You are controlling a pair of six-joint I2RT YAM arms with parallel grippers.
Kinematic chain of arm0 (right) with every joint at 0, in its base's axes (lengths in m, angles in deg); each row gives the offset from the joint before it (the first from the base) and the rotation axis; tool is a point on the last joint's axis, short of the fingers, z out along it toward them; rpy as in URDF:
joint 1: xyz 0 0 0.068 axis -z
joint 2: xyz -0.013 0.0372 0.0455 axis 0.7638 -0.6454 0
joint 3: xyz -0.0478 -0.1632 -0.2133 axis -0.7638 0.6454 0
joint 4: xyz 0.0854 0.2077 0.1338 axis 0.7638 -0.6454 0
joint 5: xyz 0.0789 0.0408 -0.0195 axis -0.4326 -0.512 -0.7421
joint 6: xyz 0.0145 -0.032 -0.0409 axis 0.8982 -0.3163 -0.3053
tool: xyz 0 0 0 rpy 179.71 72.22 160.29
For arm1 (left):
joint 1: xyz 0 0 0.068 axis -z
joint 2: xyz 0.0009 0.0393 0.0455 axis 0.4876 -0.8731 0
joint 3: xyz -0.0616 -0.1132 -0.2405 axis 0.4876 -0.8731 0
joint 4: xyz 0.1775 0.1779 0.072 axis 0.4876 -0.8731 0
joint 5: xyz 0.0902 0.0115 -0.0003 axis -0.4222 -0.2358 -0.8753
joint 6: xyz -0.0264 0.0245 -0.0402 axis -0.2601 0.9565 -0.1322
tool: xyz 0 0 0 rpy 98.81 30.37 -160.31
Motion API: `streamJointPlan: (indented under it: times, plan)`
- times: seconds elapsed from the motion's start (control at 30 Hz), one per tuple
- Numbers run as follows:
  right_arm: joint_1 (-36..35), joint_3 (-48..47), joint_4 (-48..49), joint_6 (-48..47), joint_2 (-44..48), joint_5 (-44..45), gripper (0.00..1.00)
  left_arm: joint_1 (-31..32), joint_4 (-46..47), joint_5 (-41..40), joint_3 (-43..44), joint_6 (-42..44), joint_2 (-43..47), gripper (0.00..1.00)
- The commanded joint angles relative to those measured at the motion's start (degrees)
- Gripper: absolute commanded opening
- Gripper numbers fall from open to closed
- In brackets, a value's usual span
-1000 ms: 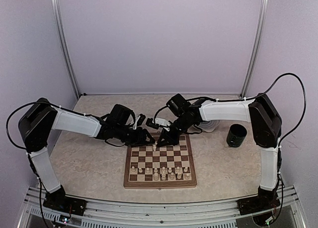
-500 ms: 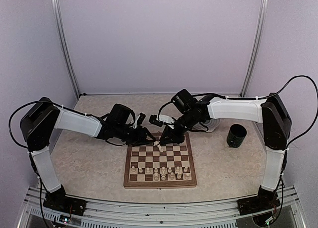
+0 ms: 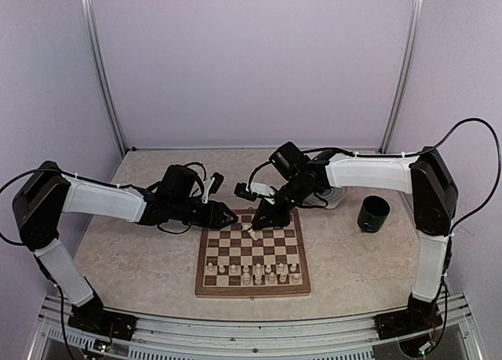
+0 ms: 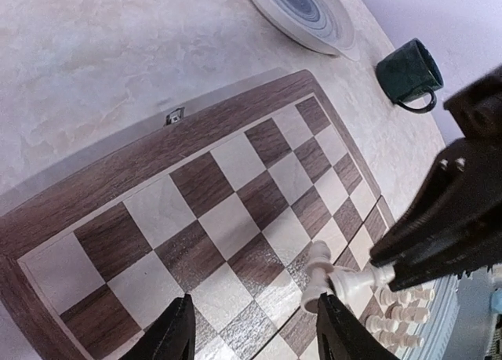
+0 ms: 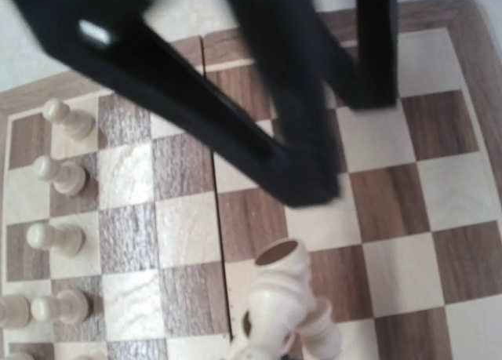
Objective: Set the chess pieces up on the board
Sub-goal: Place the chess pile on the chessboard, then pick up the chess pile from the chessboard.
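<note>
Right pincer (image 3: 252, 228): grips tilted chess piece (image 4: 353, 281) at tip; board (image 4: 227, 219) close beneath. Left pincer (image 4: 255, 329): stands half-open, empty; same piece just ahead.

chess pieces (image 3: 258, 275) on board (image 3: 227, 241) near rows | cup (image 3: 374, 213) right of board

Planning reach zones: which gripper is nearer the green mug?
Right. The right gripper, gripping a chess piece, is over the board's far edge, left of the mug; the left gripper is farther left.
</note>
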Motion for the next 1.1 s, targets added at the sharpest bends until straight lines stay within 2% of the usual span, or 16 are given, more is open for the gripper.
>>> streamJointPlan:
  times: [0.0,0.1,0.27,0.43,0.63,0.87,1.07]
  plan:
    - [0.55,-1.57,-1.66,-0.77,-1.75,-0.91,0.04,3.15,6.61,-5.28,-5.88,10.68,6.66,0.55]
    - [0.71,-2.62,-2.41,-0.93,-3.5,-1.29,0.06,5.77,12.64,-7.19,-9.41,15.22,9.72,0.55]
    - [0.73,-6.77,-5.97,-1.12,-7.58,-1.89,0.07,7.79,9.59,-9.63,-7.73,20.69,8.39,0.52]
    - [1.19,-7.42,-6.26,-0.58,-6.48,-2.52,0.29,8.87,6.23,-11.85,-6.37,23.97,7.06,0.52]
    - [3.69,-4.47,-4.98,-0.83,-1.33,-4.56,0.38,8.88,1.81,-13.1,-3.97,23.65,6.07,0.53]
    - [7.65,1.75,-1.95,-1.22,4.1,-4.92,0.4,10.58,-7.97,-12.12,3.69,29.08,0.84,0.55]
    - [10.79,3.98,0.3,-0.23,5.95,-4.73,0.4,13.45,-13.76,-18.79,8.56,32.78,-2.18,0.55]
